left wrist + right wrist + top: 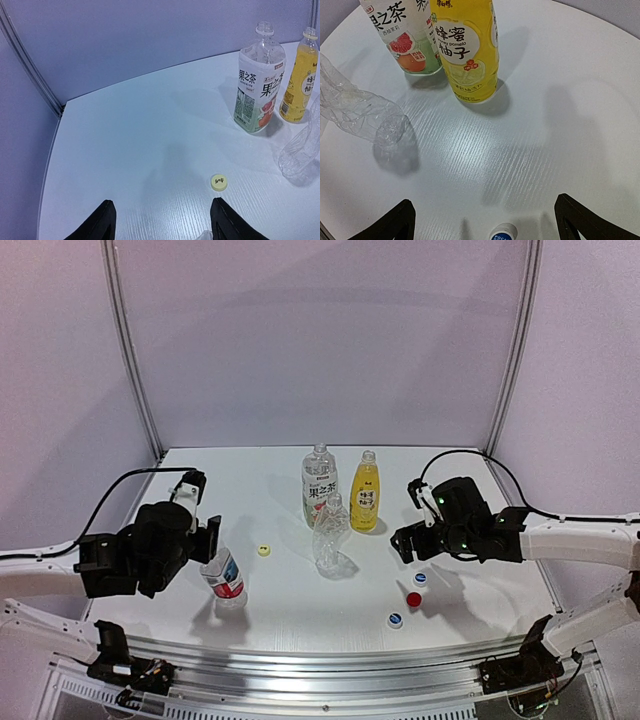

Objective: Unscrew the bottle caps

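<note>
Four plastic bottles are up on the white, fine-grained table (300,605). Ahead of the right gripper (484,200) stand three of them. One is a smooth clear one with a fruit-picture label (400,35). Beside it is a glossy yellow one (467,50). Off toward the gripper's left finger leans a plain clear one (360,110), thin-walled and badly crumpled. The fourth, clear with a red label (226,580), sits right at the left gripper (161,201), tipped a little. Whether a finger touches it cannot be told.

The left gripper's dark fingers stand parted with a broad gap and grip nothing that shows. The right gripper is spread as wide as it goes and empty, hanging low over the table.

Now the caps: four small round discs, all lying loose on the table. The yellow cap (218,182) lies ahead of the left gripper, toward its right finger. One blue-and-white cap (502,233) sits between the right gripper's fingers, untouched. The red cap (414,599) is just nearside of that one, and the second blue-and-white cap (395,620) lies nearer the arm bases again.
</note>
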{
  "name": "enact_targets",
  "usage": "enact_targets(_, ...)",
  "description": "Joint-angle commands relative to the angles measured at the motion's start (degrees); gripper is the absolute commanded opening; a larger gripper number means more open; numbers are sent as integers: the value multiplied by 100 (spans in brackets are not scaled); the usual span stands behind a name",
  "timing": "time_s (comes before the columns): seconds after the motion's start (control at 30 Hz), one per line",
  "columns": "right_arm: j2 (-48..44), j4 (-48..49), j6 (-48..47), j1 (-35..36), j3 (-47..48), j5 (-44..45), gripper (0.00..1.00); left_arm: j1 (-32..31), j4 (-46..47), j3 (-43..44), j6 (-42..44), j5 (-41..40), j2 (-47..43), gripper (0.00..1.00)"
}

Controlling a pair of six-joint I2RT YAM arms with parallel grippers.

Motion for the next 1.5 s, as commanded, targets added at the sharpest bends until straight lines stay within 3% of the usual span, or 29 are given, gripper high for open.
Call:
enact_targets(0.0, 86, -13, 24, -31, 27, -10, 99, -44, -87, 246, 171, -117, -18, 64)
enact_targets(0.43, -151, 83, 87, -31, -72, 29, 99, -69, -246, 392, 196, 82, -790, 77)
enact_targets(0.47, -192, 98, 102, -31, -71, 35, 99, -72, -249, 375, 227, 46, -915, 81)
enact_targets(0.5, -223, 93, 123, -31, -67, 50, 99, -71, -268, 343, 246, -21, -1089, 96)
enact_targets(0.53, -262, 97, 157, -31, -75, 64, 99, -77, -292, 309, 279, -118, -1227, 98)
enact_targets(0.73, -437, 17, 541, -31, -22, 653, 99, -75, -594, 3, 201, -1002, -2095, 99)
enact_targets(0.87, -701, -60, 714, -31, 17, 1170, 99, -64, -1269, -139, -216, -1789, -2409, 99)
enact_targets(1.0, -1386, -1, 606, -31, -30, 1512, 99, -6, -1583, -322, -491, -1901, -2558, 99)
enact_targets(1.2, -2420, 118, 114, -32, -70, 1588, 99, 127, -1592, -366, -447, -1631, -2778, 99)
enact_targets(1.47, -2177, -343, 196, -23, 416, 1663, 99, 858, -1673, -1, -437, -552, -2184, 99)
